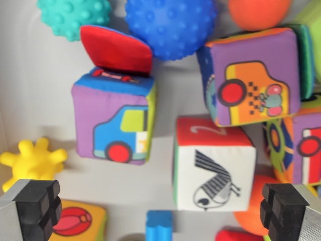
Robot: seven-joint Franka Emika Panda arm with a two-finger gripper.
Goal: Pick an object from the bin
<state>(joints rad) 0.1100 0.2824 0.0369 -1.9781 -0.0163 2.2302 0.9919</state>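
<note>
- Gripper (163,211) jaws spread wide, nothing held; one black pad (36,208) at each lower corner of the wrist view.
- White cube with bird picture (213,173) lies between the pads, on the bin floor (35,90).
- Purple truck cube (114,118) up-left; blue knobby ball (170,25) at top.
- Yellow spiky toy (32,160) just above the left pad.

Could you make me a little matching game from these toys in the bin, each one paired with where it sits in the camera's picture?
Things:
1. blue bumpy ball
2. yellow spiky toy
3. cube with the bird picture
4. teal bumpy ball

Places:
A. top left corner
B. left edge, low down
C. top middle
D. lower middle, between the gripper's fingers

Pairs: 1-C, 2-B, 3-D, 4-A
</note>
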